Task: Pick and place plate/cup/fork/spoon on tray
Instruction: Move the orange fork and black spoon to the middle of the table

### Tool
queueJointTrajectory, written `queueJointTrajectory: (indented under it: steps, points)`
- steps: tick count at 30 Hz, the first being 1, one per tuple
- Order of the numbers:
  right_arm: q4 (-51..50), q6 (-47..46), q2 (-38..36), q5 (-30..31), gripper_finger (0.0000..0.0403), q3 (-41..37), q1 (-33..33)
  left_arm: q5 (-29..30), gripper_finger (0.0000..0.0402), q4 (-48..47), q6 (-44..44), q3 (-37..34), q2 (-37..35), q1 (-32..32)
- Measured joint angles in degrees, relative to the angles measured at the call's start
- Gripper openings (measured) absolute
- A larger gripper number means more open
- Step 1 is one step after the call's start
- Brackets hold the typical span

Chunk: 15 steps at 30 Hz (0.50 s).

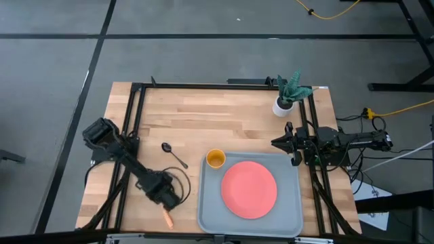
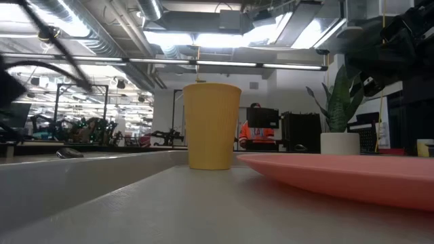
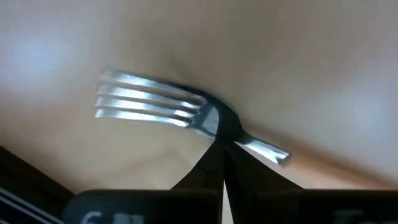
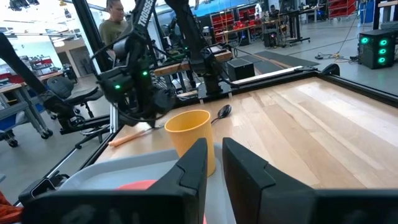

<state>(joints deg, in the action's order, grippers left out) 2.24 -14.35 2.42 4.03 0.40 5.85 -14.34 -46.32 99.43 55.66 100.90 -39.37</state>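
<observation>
The coral plate (image 1: 249,190) lies flat in the grey tray (image 1: 210,215). The yellow cup (image 1: 215,158) stands upright in the tray's far left corner. The dark spoon (image 1: 174,154) lies on the wooden table left of the tray. Nearer the front edge is the fork (image 3: 146,102), its orange handle (image 1: 167,217) showing beside my left gripper (image 1: 170,200). That gripper points down, shut, with its tips at the fork's neck. My right gripper (image 1: 278,142) waits level and nearly shut by the tray's far right corner, with nothing between its fingers (image 4: 214,163). My left gripper comes from above with its shut fingertips (image 3: 222,144) at the fork's neck (image 3: 211,119), between tines and handle. The fork runs across at the two tips. I cannot tell whether the tips touch it.
A white pot with a green plant (image 1: 287,95) stands at the table's far right corner. Black frame rails (image 1: 132,129) run along the table's left and right sides. Bare wood (image 1: 224,122) lies beyond the tray. A person (image 4: 115,22) shows in the room behind.
</observation>
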Motion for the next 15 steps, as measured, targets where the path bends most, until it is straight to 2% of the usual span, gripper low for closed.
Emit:
queueJointTrajectory:
  steps: [8, 15]
  points:
    - [0.0, 0.0, 0.0, 0.0, 0.0056, 0.0, 0.0, 3.8, 0.0000, -3.4, -16.1, 0.0, -0.1, 12.1]
    - [0.0, -0.2, 0.0, -0.2, 0.0056, 0.0, 0.0, 8.5, 0.0000, -14.0, -29.4, 0.0, -0.2, 21.2]
